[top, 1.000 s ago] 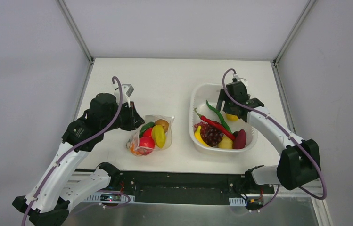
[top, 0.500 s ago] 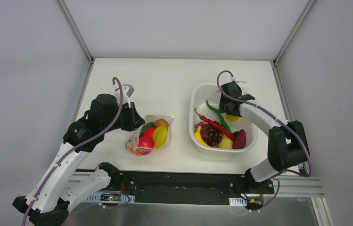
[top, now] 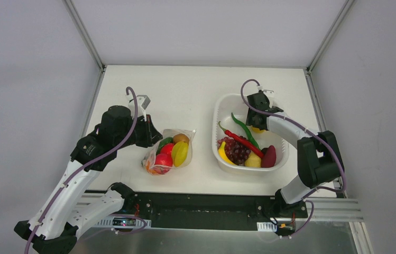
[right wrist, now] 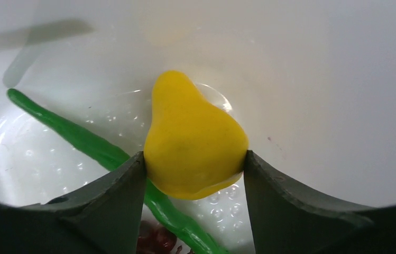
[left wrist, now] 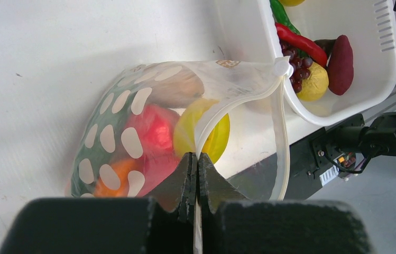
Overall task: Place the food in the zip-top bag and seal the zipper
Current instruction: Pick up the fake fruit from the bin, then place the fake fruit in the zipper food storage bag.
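Observation:
The dotted zip-top bag [top: 168, 152] lies on the table holding several toy foods: red, yellow, green, brown, orange. My left gripper [left wrist: 196, 161] is shut on one lip of the bag's mouth; the zipper strip [left wrist: 280, 127] hangs open in a loop. In the white basket [top: 222, 106], my right gripper [right wrist: 194, 161] is shut on a yellow pear-shaped fruit [right wrist: 193, 138], both fingers touching its sides. The fruit [top: 259, 130] is mostly hidden under the gripper in the top view. A green chilli [right wrist: 84, 140] lies beside it.
The basket also holds a red chilli [top: 240, 138], purple grapes [top: 236, 150], a yellow banana [top: 223, 153], a yellow lemon [top: 252, 160] and a dark red piece [top: 269, 156]. The table's near edge and black rail [top: 206, 203] run below.
My right arm has folded in, its elbow drawing toward the basket, and the gripper has shifted slightly back-left over the yellow fruit. The left arm and bag have not moved.

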